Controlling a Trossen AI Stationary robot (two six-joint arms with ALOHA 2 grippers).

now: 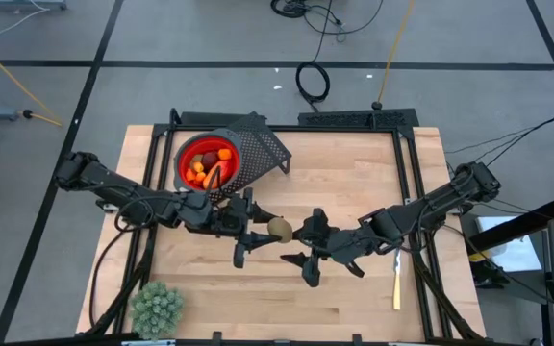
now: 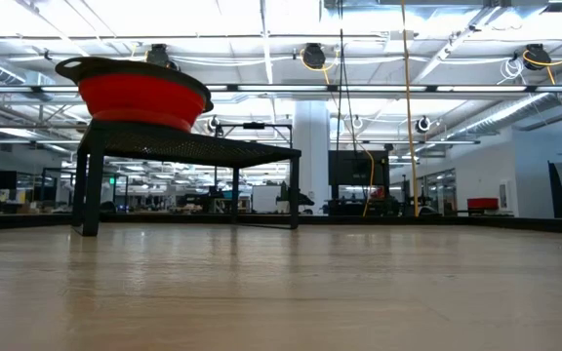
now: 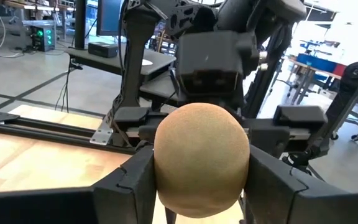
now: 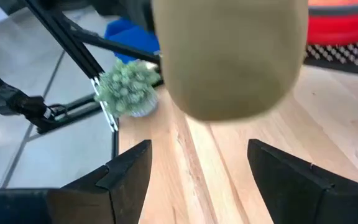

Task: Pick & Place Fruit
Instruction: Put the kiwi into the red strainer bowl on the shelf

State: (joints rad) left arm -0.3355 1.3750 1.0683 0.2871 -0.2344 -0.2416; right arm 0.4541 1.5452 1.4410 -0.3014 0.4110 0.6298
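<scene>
Above the table's middle the left gripper (image 1: 263, 234) is clamped on a brownish oval fruit (image 1: 279, 229), the right gripper (image 1: 306, 248) stands apart just beside it, so a handover seems finishing, and next comes carrying it to the red bowl (image 1: 207, 159).

The pale wooden table top (image 1: 354, 183), at the centre of the high view, shows a light grain in narrow joined strips, with a smooth, faintly satin finish. On it in the upper left stands a black perforated metal stand (image 1: 263, 144), matt and mesh-like, carrying a bright red bowl (image 1: 188, 154) that looks like glossy plastic with a dark rim. The brownish-tan oval fruit piece (image 3: 201, 158), filling the middle of the left wrist view, has a matt, finely grainy, almost felt-like skin. The dark fingers (image 3: 126, 186) beside it look like matt black plastic. At the lower left, the pale green spiky plant (image 1: 157, 306) looks bumpy and dull.
</scene>
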